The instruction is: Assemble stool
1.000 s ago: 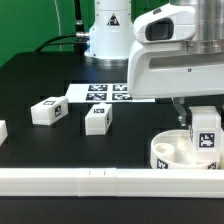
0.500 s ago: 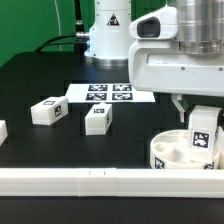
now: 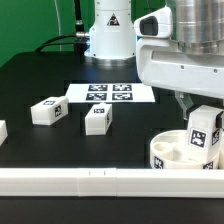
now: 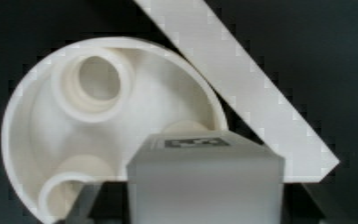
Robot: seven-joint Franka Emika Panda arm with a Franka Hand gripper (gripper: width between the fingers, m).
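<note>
leg (image 3: pixel 205 133) gripped in closed gripper (image 3: pixel 200 110), held tilted over seat (image 3: pixel 163 152) at exterior view's right, beside rail (image 3: pixel 60 182). not judged seated yet. visible sockets empty. loose leg (image 3: pixel 47 111), second loose leg (image 3: pixel 97 119) lying well apart: most work remaining.

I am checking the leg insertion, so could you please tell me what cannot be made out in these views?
Exterior view: the seat is partly hidden by the white rail; its rim hides the held leg's lower end, so seating is unclear.
Exterior view: a white part at the left edge is mostly cut off.
Wrist view: the held leg, close and blurred, hides part of the seat beneath it; its tag is unreadable.
</note>
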